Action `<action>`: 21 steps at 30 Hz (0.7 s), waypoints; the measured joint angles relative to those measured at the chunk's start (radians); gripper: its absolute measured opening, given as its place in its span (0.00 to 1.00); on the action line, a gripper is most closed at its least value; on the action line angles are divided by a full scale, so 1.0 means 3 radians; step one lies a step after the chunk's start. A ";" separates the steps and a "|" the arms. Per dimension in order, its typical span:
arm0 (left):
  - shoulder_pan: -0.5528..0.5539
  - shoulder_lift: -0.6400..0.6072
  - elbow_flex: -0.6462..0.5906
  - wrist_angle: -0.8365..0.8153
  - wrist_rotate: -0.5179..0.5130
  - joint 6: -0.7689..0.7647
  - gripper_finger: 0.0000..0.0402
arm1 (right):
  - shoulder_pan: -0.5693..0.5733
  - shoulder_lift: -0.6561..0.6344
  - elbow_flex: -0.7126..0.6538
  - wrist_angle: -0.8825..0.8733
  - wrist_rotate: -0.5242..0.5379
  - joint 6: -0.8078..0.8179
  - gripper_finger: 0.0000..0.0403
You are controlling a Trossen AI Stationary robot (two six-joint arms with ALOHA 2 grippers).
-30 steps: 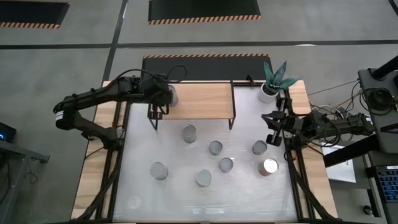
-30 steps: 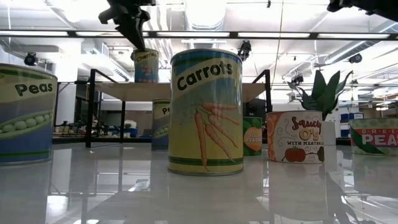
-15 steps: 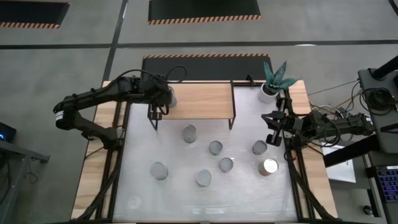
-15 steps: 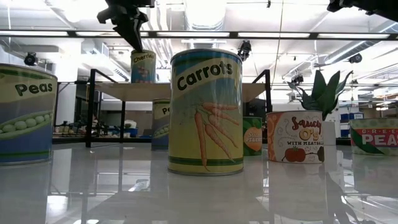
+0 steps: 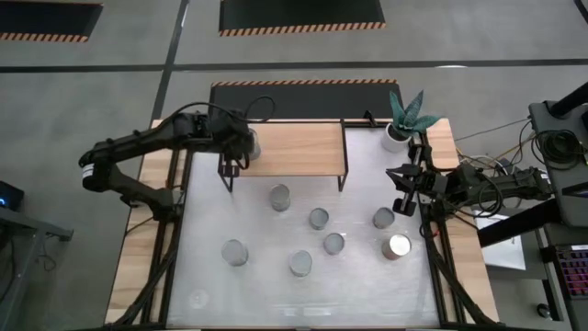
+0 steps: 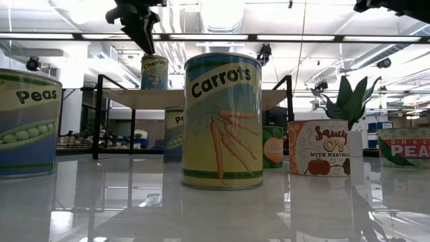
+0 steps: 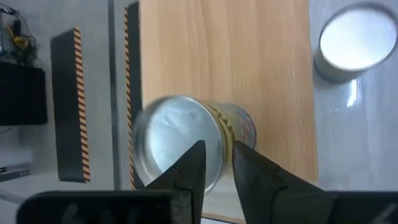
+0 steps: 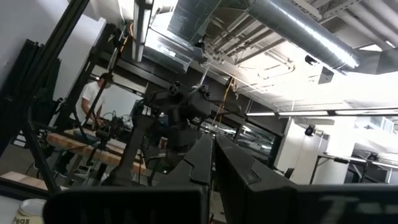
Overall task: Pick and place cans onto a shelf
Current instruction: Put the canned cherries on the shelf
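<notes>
— Left gripper (image 7: 214, 163), narrow-fingered, hangs just above the can (image 7: 186, 140) standing below it at the shelf (image 5: 294, 147) end.
— Lift straight up; any sideways brush could tip it.

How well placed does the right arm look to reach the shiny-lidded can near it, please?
Probably well placed: the right gripper hovers close to the shiny-lidded can, nothing covers its lid, though another can stands between them.

Left end effector (image 5: 241, 145) nearly closed, raised; right end effector (image 5: 401, 188) closed, idle.
</notes>
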 joint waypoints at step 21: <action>0.0394 0.0080 -0.0157 0.0277 -0.0018 -0.0152 0.00 | 0.0000 0.0000 0.0000 0.0000 -0.0001 -0.0046 0.02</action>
